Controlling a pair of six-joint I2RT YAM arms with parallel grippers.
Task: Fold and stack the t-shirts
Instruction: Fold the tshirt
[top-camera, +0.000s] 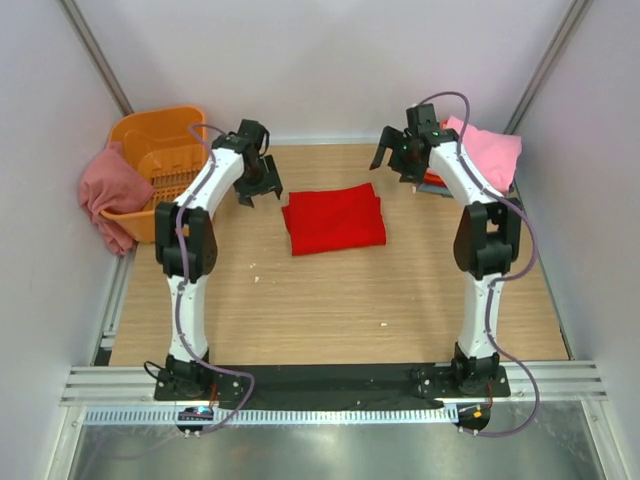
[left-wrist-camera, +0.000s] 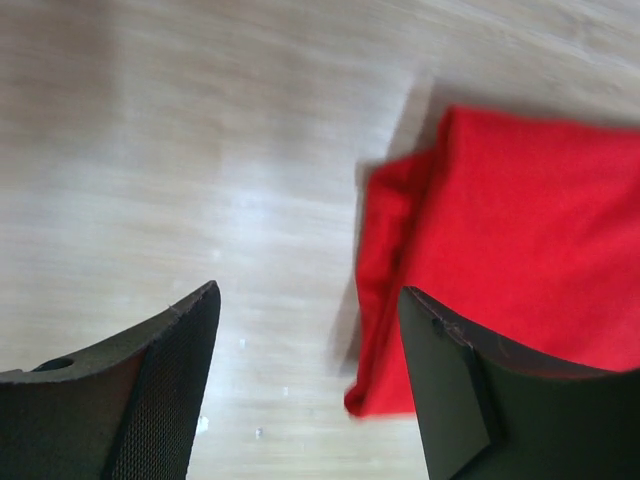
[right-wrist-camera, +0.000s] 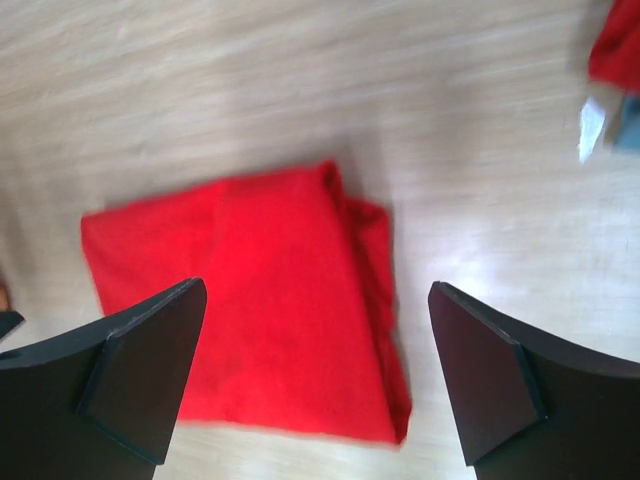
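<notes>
**Two open grippers flank a folded red t-shirt on a wooden desk**

Top view: A red t-shirt (top-camera: 335, 220) lies folded into a neat rectangle on the desk (top-camera: 300, 320), a little towards the far edge from the middle. The left gripper (top-camera: 260, 195) hangs just beside the shirt's left edge, its jaws spread and holding nothing. The right gripper (top-camera: 392, 165) hovers beyond the shirt's far right corner, spread wide and holding nothing. An orange basket (top-camera: 150, 135) with slotted walls stands in the far left corner. A dusty rose t-shirt (top-camera: 110, 195) is draped over its left rim, with most of the cloth hanging outside. Near the far right corner a light pink t-shirt (top-camera: 485, 150) lies on top of a pile, and an orange-red t-shirt (top-camera: 432, 180) shows as a strip beneath it.

Left wrist view: The left gripper (left-wrist-camera: 310, 390) is partly open above bare desk (left-wrist-camera: 150, 130). The red t-shirt (left-wrist-camera: 520, 250) fills the right side, with its layered folded edge facing the gripper.

Right wrist view: The right gripper (right-wrist-camera: 315, 380) is wide open, looking down on the red t-shirt (right-wrist-camera: 250, 300). The shirt's stacked folds show along its right edge. The orange-red t-shirt (right-wrist-camera: 615, 50) shows at the upper right corner.
</notes>
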